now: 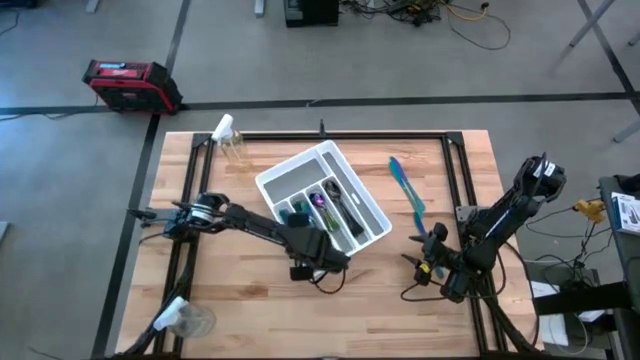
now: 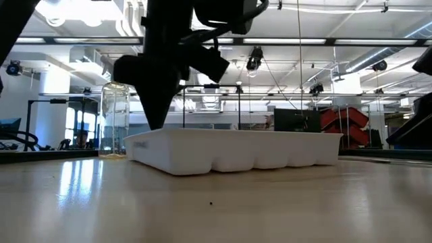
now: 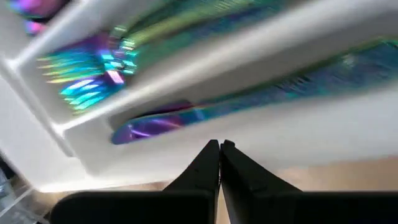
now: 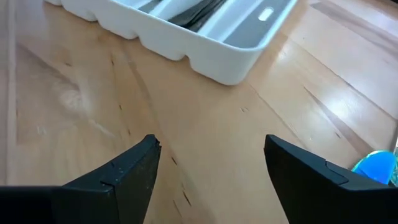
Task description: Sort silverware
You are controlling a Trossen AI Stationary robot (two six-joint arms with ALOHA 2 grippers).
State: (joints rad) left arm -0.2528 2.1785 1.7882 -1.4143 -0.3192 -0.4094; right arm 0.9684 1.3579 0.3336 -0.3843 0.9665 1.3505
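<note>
The white tray (image 1: 322,198) lies slantwise at the table's middle and holds several pieces of silverware. In the left wrist view an iridescent fork (image 3: 93,68) lies in one compartment and a knife (image 3: 249,106) in the one beside it. Dark pieces (image 1: 342,207) fill another compartment. Several teal and blue pieces lie flat on the table to the right of the tray. My left gripper (image 3: 219,149) hovers shut over the tray's near wall (image 1: 312,240), with nothing between its fingers. My right gripper (image 4: 211,155) stands open above bare wood at the tray's near right (image 1: 412,272).
A glass jar (image 1: 232,145) stands at the far left of the table, and another (image 1: 185,320) lies at the near left corner. A black rail frame (image 1: 330,136) runs round the work area. Bare wood (image 1: 250,300) spreads along the near side.
</note>
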